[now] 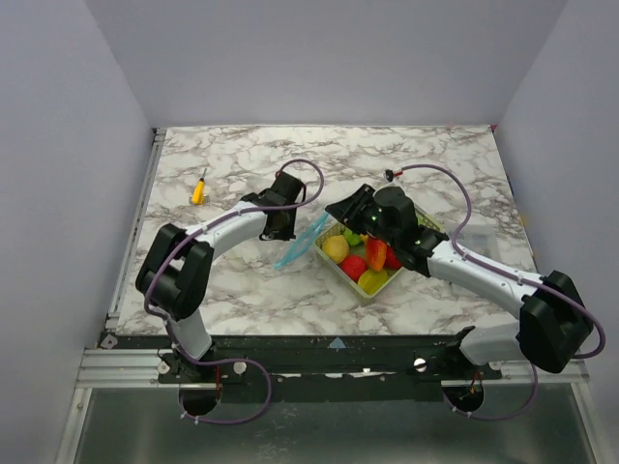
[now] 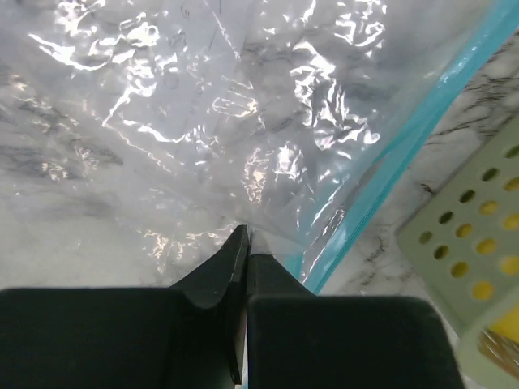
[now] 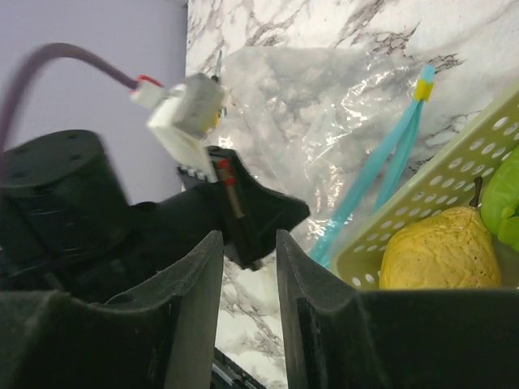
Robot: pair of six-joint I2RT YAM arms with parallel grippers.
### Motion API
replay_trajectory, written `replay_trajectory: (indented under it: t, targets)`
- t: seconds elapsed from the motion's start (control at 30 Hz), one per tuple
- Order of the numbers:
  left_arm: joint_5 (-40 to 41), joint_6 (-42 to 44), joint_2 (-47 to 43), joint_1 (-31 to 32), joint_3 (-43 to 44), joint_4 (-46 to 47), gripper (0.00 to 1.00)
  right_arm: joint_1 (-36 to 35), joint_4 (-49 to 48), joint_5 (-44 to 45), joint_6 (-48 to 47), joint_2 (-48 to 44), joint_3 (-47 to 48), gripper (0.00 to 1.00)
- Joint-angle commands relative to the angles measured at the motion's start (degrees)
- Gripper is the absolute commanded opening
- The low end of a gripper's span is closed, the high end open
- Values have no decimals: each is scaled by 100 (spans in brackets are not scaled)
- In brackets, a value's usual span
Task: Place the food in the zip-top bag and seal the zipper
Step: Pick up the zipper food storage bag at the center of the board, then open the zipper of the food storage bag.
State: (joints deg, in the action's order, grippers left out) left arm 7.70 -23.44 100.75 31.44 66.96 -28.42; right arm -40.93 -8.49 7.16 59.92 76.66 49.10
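Note:
The zip-top bag point(image 1: 302, 242) lies crumpled left of the basket, and its clear plastic fills the left wrist view point(image 2: 203, 121). Its light-blue zipper point(image 2: 405, 138) runs diagonally. My left gripper point(image 2: 247, 235) is shut on a fold of the bag just beside the zipper, and it shows in the top view point(image 1: 287, 232). The food sits in the yellow-green basket point(image 1: 387, 290): a yellow fruit point(image 1: 336, 248), a red one point(image 1: 354, 267) and an orange-red one point(image 1: 376, 253). My right gripper point(image 3: 250, 243) is open and empty above the basket's far-left corner point(image 1: 340, 211), facing the left gripper.
A small yellow tool point(image 1: 198, 189) lies at the far left of the marble table. In the right wrist view the basket wall point(image 3: 422, 219) holds a yellow fruit point(image 3: 442, 251) and a green one point(image 3: 503, 203). Grey walls enclose the table.

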Motion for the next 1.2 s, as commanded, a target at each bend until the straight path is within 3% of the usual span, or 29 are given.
replay_trajectory:
  t: [0.0, 0.27, 0.43, 0.63, 0.7, 0.9, 1.07, 1.17]
  targets:
    - [-316, -64, -1065, -111, 52, -101, 0, -40, -13, -187, -22, 162, -32, 36]
    - [-763, -7, -2311, -173, -140, 9, 0, -41, -307, -629, 349, 401, 30, 40]
    - [-1352, -64, -2594, -178, -264, 144, 0, -39, -675, -751, 475, 568, -5, 41]
    - [-1684, -178, -2656, -173, -333, 246, 0, -47, -383, -539, 227, 744, 217, 42]
    - [-1650, -166, -2698, -173, -341, 254, 0, -46, -247, -410, 153, 682, 205, 39]
    - [-1299, -47, -2749, -199, -271, 180, 0, -40, -345, -475, 35, 380, 12, 19]
    - [-1245, 89, -2796, -288, -228, 181, 0, -55, -927, -841, 94, 293, -284, 21]
    - [-1219, 143, -2872, -290, -308, 272, 0, -67, -811, -858, 51, 310, -266, 13]
